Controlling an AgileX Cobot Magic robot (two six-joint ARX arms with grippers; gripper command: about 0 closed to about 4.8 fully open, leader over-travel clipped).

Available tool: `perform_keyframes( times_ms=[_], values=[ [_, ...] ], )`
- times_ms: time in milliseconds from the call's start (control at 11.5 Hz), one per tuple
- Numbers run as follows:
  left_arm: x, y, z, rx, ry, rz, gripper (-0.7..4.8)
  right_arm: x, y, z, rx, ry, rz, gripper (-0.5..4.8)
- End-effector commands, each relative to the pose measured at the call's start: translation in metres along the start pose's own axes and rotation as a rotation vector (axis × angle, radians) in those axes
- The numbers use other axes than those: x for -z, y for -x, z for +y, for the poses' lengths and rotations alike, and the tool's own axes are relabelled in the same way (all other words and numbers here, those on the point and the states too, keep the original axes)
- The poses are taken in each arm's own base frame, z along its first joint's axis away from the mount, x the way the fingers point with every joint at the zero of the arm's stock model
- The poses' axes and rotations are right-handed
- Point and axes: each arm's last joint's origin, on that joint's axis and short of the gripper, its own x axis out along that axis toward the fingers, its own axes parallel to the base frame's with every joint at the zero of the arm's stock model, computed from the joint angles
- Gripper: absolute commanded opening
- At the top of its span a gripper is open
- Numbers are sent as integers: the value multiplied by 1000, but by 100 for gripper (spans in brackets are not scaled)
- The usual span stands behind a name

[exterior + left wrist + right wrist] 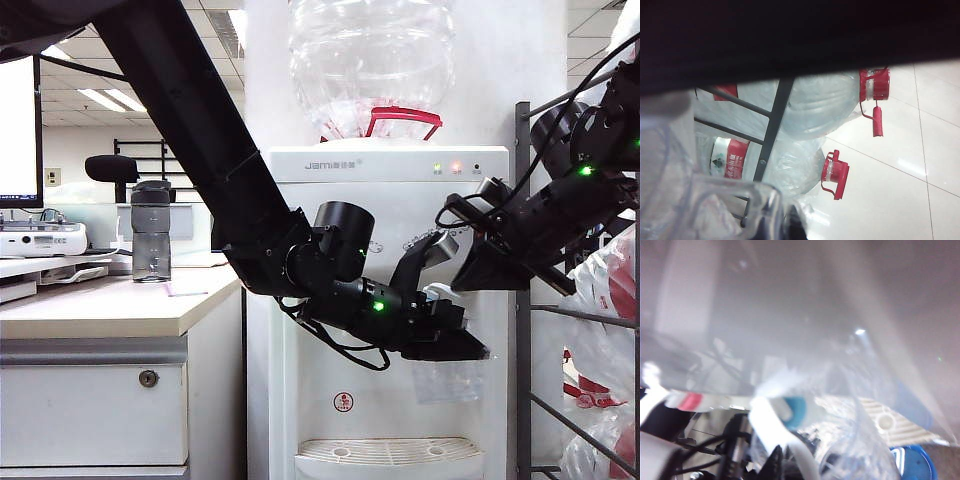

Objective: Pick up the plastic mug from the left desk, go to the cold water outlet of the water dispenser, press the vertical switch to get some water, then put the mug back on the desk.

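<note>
The left gripper (462, 335) grips the clear, crinkly-walled plastic mug (447, 380), hanging before the tall white water dispenser (385, 300), above its drip grille (388, 452). The clenched, empty right gripper (465, 287) sits by the blue-banded white tap (792, 410).

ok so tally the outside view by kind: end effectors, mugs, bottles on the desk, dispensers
end effectors: 2 (left end effector shut on the plastic mug; right end effector shut, at the water dispenser front)
plastic mug: 1
grey bottle: 1
water dispenser: 1
total: 5
</note>
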Motion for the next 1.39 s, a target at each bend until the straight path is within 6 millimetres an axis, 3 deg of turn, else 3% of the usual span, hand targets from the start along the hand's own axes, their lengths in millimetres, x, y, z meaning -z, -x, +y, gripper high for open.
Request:
perform_keyframes(
  times_ms=[87,696,870,956,1043,1391],
  values=[
    [-9,1,-1,4,-33,-33,-6,13,-5,-8,61,-36,70,-5],
    [-9,1,-1,4,-33,-32,-6,12,-4,-8,58,-36,62,-5],
    [-9,1,-1,4,-33,-32,-6,9,0,-13,66,-132,57,1],
    [-9,1,-1,4,-33,-32,-6,5,5,-17,35,-186,59,73],
    [-9,1,-1,5,-32,-32,-6,1,9,-23,-13,-243,67,189],
    [-9,1,-1,4,-33,-32,-6,-6,16,-32,-86,-320,62,211]
  ],
)
